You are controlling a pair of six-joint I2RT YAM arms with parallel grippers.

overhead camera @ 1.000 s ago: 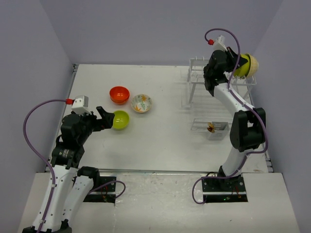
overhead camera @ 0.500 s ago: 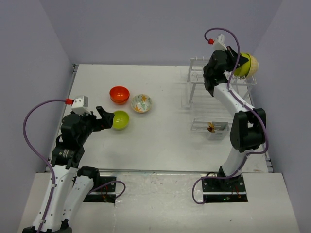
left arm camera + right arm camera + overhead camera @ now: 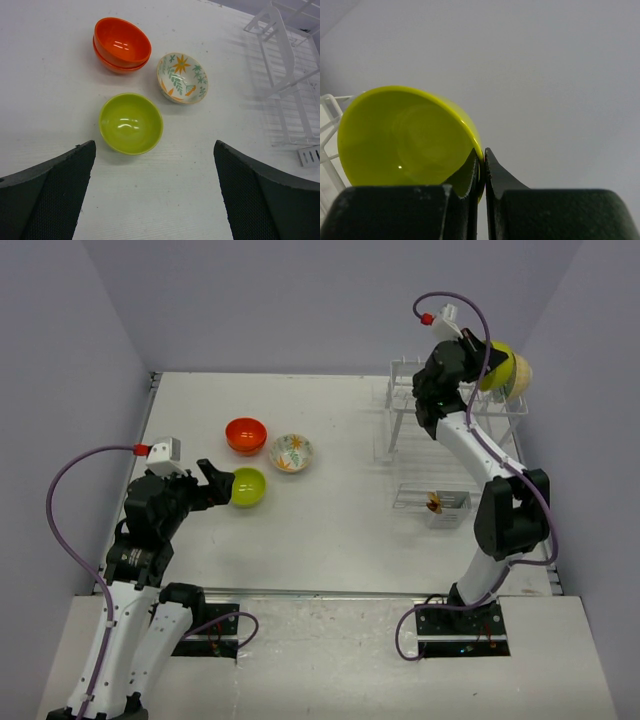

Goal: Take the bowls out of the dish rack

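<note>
Top view: the right gripper (image 3: 488,358) is raised over the dish rack (image 3: 410,400) at the far right corner of the bench. It is pinched on the rim of a lime green bowl (image 3: 501,367), which is tipped on its side above the rack's top. A beige bowl (image 3: 523,376) sits just behind it, toward the right edge. Near the left edge, the left gripper (image 3: 220,485) is spread wide and holds nothing. A second lime green bowl (image 3: 248,487) stands on the bench just beyond its tips. Farther back are the stacked orange bowls (image 3: 245,435) and, beside them, the floral bowl (image 3: 291,452).

Left wrist: the second lime green bowl lies upright ahead of the two fingers (image 3: 55,195) and nearer the left one, without touching either.

Right wrist: both fingers (image 3: 465,180) press on the lime green bowl's rim, one inside and one outside.
</note>
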